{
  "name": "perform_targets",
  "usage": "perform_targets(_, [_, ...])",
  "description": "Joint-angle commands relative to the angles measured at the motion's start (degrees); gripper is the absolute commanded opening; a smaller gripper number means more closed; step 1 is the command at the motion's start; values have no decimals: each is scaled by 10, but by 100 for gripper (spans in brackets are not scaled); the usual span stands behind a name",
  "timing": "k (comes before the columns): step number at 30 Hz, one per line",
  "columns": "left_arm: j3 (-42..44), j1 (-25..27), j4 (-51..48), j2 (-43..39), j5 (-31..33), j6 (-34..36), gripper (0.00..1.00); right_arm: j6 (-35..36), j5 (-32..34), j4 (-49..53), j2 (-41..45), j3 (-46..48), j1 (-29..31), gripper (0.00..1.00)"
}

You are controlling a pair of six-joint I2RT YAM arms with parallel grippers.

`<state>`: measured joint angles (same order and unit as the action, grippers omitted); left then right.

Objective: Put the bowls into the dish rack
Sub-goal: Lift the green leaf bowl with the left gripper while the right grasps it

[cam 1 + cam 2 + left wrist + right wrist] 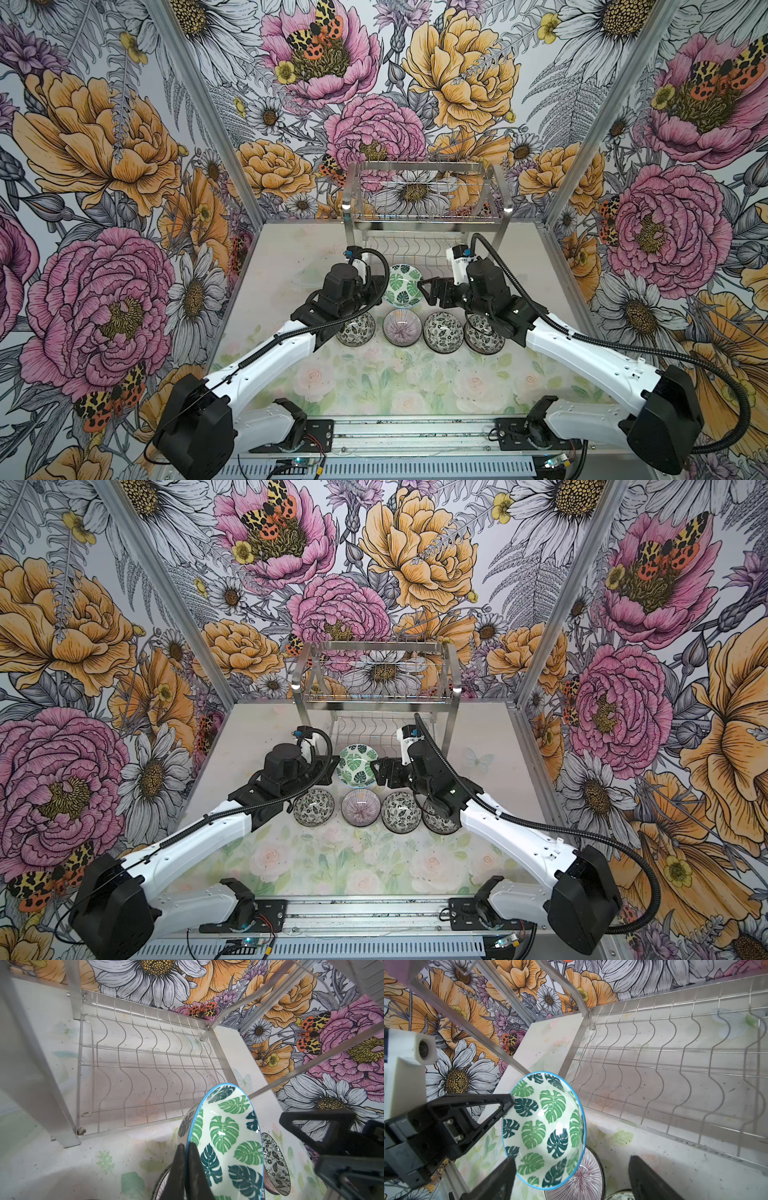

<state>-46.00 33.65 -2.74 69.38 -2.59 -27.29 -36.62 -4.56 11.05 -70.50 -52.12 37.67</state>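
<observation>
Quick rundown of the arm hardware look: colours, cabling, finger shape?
The left arm and right arm both have white link shells with black joint housings. A black corrugated cable conduit runs along each. Gripper fingers are black, open triangular frames. A white camera block with a blue connector sits at each wrist.

The round green-leaf ceramic bowl is glossy and smoothly glazed, with bright highlights. The two-tier steel-wire dish rack gleams, polished. The left gripper is matt black plastic. The floral-printed desk looks smooth, faintly speckled.
</observation>
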Motion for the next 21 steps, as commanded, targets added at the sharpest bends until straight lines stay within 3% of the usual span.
perform_targets(1, [-30, 12, 87, 9, -23, -13, 0, -33, 39, -33, -9, 13, 6, 78])
perform_targets(8, [-34, 23, 103, 23, -31, -19, 0, -48, 59, -61, -35, 23, 7, 62])
perform_targets(15, [-32, 25, 105, 21, -36, -19, 0, -58, 66, -92, -54, 23, 7, 36])
perform_targets(21, [-28, 30, 109, 22, -41, -22, 0, -54, 71, -94, -60, 14, 10, 21])
